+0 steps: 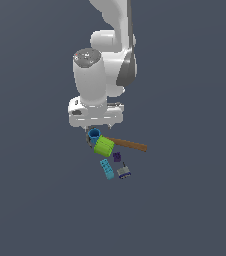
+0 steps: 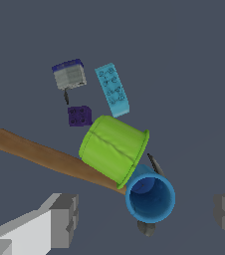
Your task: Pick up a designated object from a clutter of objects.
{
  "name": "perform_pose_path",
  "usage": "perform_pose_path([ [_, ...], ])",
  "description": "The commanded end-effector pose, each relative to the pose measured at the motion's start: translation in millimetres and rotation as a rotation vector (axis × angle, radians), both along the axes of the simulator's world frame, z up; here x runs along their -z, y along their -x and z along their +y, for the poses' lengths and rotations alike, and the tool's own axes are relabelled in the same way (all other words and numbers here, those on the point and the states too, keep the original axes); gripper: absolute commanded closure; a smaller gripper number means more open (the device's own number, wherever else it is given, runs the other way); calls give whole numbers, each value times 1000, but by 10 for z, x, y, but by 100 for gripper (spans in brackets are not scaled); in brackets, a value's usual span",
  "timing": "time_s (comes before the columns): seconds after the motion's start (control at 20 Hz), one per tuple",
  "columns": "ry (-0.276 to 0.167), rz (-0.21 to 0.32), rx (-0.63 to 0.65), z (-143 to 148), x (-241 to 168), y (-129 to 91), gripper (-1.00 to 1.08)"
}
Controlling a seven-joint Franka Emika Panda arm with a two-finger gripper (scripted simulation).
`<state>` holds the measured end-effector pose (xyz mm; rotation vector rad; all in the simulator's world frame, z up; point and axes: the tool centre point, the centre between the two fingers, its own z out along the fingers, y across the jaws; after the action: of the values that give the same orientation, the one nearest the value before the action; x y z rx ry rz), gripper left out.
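Exterior view: the tool (image 1: pixel 92 125) hangs just above the blue cup (image 1: pixel 94 134), which sits on the desk touching the green cup (image 1: pixel 104 145); nothing is lifted yet.

Wrist view: the fingers (image 2: pixel 64 219) stand wide apart either side of the blue cup (image 2: pixel 150 197). Closing and lifting remain.

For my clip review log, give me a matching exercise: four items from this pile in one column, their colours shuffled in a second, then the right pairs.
Items:
1. cup between the open gripper fingers
2. cup lying on its side on the hammer handle
3. studded brick
4. tiny block

Colours:
A. purple
B. teal
C. blue
D. lime green

Pairs: 1-C blue cup; 2-D green cup; 3-B brick; 4-A block.
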<state>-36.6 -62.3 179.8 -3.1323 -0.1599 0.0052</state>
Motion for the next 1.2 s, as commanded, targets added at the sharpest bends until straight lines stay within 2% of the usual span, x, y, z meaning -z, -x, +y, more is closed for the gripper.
perform_pose_path([
  [0.0, 1, -2, -7, -87, 178, 90, -92],
  [0.5, 4, -4, -22, -272, 557, 335, -92],
  [1.15, 5, -3, -22, -285, 748, 362, -92],
])
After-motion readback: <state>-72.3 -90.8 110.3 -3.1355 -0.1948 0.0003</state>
